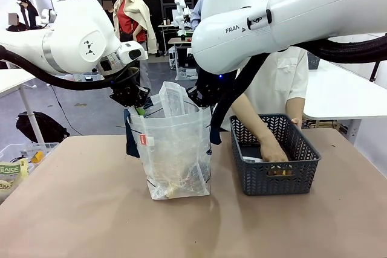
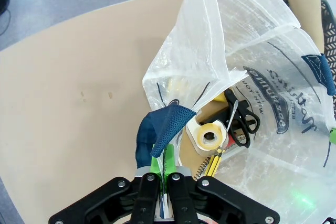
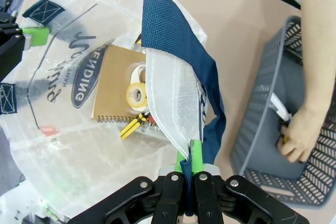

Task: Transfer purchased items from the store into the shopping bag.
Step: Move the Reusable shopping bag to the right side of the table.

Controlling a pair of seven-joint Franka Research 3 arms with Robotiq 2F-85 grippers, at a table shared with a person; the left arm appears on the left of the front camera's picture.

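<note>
A translucent whitish plastic shopping bag [image 1: 175,149] with navy blue strap handles and a small red tag stands open on the tan table [image 1: 91,222], yellowish goods [image 1: 178,189] showing through its bottom. The left gripper [image 1: 138,106] is closed at the bag's upper left rim, the right gripper [image 1: 204,106] at its upper right rim. Right of the bag, not touching it, sits a dark grey slotted plastic basket [image 1: 278,179] with a person's hand [image 1: 273,149] down inside it.
</note>
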